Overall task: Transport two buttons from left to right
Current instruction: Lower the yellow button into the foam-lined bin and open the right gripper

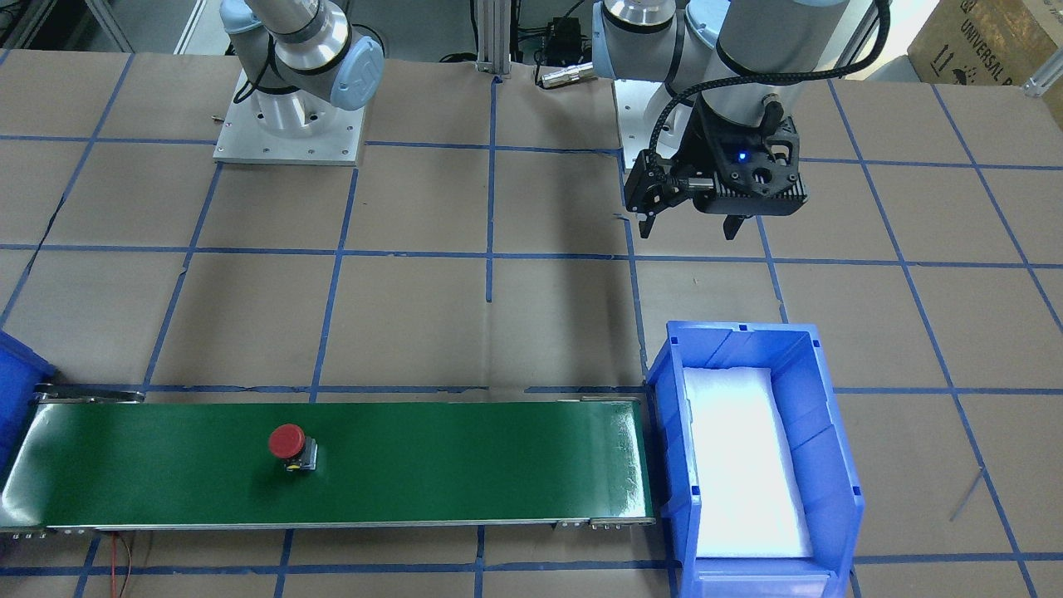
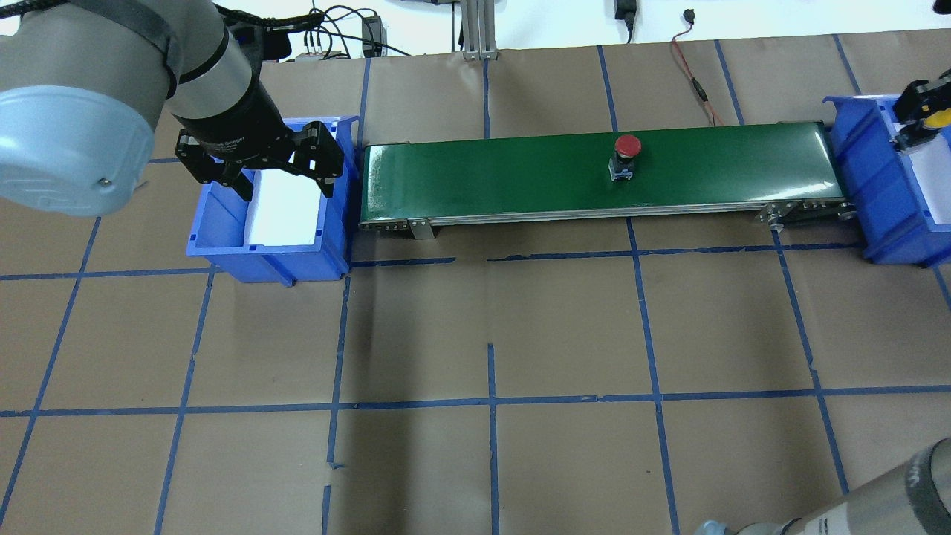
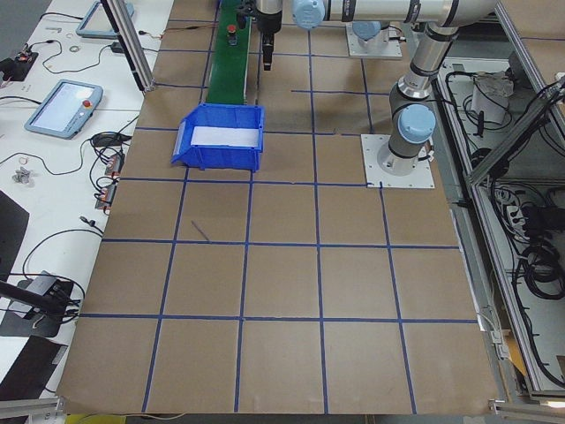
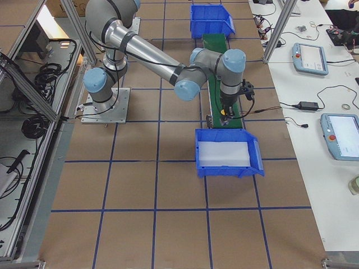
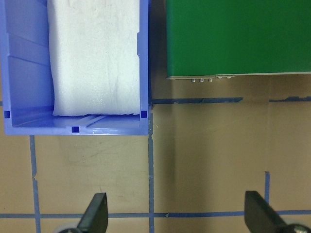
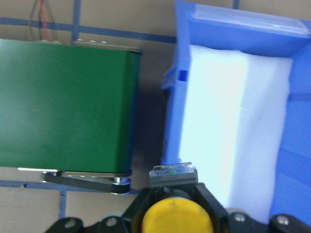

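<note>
Yellow button [image 6: 179,218] sits gripped in the right hand [image 6: 175,201], over the blue bin [image 6: 176,102] beside the belt [image 6: 68,107]. Left hand [image 1: 689,223] hangs wide.

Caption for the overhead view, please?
Red button on the conveyor; left gripper open beside the left bin; right gripper holds the yellow button by the right bin.

Seen from overhead, the conveyor belt [image 2: 520,171] runs from 9 to 3 o'clock across the far part of the table [image 2: 520,334]. The 9 o'clock bin [image 2: 223,247] sits just beside one end and the 3 o'clock bin [image 2: 862,171] beside the other. One button [image 2: 625,152] stands on the belt, toward 3 o'clock from its middle. The second button [image 6: 179,218] sits between the fingers of the right gripper [image 2: 920,111], above the 3 o'clock bin. The left gripper [image 2: 286,189] hangs above the 9 o'clock bin's 6 o'clock side.
</note>
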Controlling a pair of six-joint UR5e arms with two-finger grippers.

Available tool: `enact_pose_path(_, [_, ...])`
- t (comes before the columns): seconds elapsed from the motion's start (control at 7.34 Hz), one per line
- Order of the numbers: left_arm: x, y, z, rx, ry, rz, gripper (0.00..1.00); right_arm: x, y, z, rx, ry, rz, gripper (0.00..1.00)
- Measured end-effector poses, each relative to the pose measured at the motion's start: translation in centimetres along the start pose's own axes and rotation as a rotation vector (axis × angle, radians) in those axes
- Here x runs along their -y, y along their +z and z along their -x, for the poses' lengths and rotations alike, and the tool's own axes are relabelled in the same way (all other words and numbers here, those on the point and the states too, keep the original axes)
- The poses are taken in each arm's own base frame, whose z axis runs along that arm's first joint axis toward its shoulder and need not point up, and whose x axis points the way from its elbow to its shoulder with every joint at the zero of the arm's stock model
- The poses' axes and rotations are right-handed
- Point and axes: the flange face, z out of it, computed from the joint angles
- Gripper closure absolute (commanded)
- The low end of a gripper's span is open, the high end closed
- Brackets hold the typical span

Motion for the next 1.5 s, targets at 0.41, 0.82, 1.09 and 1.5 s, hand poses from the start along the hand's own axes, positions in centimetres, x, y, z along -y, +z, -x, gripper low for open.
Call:
enact_pose_path(0.41, [-0.2,0.5,-0.1,0.000,0.001,0.010,0.00,-2.3,3.1,-6.2,0.016,0.068,0.002,0.62])
enact_pose_path(0.82, [-0.3,0.8,-0.2,0.001,0.003,0.017,0.00,-3.2,8.4,-9.2,0.096,0.182,0.000,0.61])
enact_pose_path(1.09, [-0.3,0.8,-0.2,0.001,0.004,0.019,0.00,-3.1,10.9,-9.6,0.109,0.202,0.006,0.60])
enact_pose_path(1.5, [-0.3,0.8,-0.1,0.003,0.004,0.018,0.00,-3.4,12.7,-9.5,0.116,0.205,0.022,0.08])
